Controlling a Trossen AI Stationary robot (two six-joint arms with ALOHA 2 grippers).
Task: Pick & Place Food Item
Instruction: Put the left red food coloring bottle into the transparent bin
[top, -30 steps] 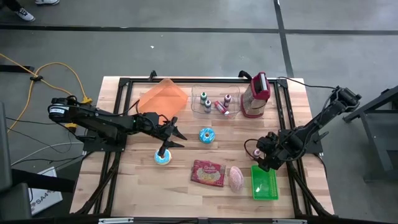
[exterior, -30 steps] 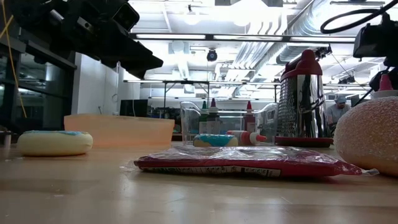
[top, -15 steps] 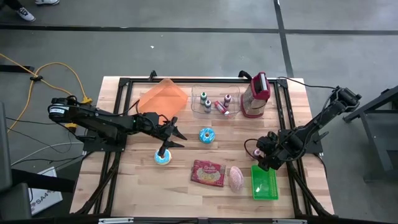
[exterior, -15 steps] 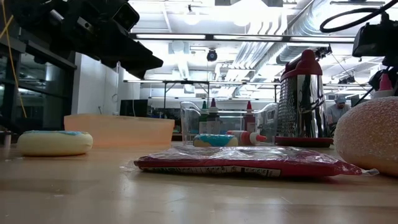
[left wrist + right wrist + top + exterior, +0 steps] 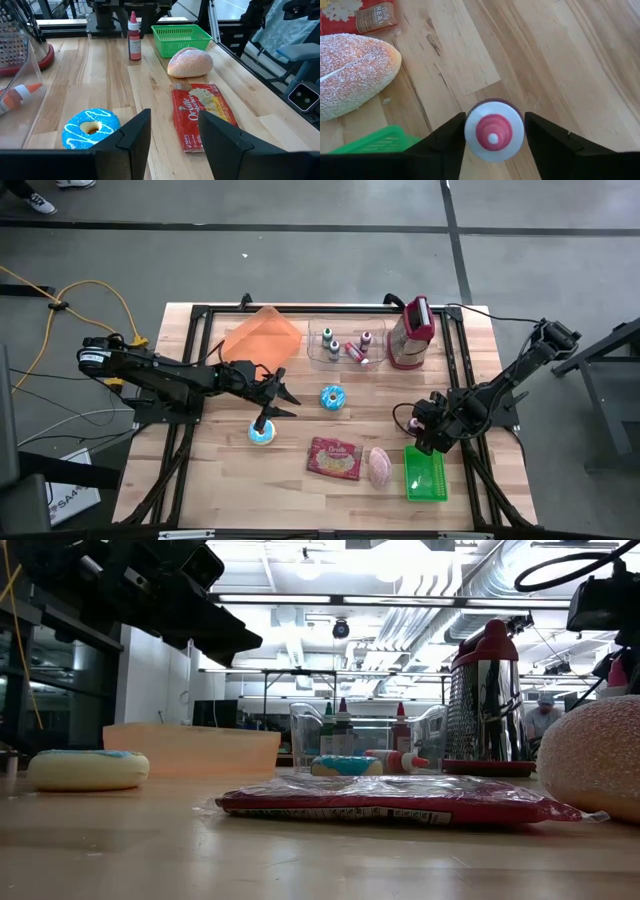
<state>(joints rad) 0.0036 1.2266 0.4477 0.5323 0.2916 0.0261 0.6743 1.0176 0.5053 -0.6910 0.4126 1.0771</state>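
A red sauce bottle with a white cap stands upright on the table, just beyond the green basket. My right gripper is shut on it. A sugared bread loaf, a red popcorn packet, a blue-iced donut and a pale donut lie flat on the wood. My left gripper hovers open above the table between the two donuts, with nothing between its fingers. My right gripper has the bottle's white cap between its two fingers, one finger on each side. The fingers come slanting down from above. The bottle stands upright with its base on the table; how far down the fingers reach is hidden by the cap.
At the far edge stand an orange container, a clear bin with small bottles and a red-topped grater. Bare wood lies between the blue donut and the right gripper. The black frame rails run along the table's edges.
My right gripper has drawn its fingers in around the red bottle without shifting across the table. The bottle stays upright where it was.
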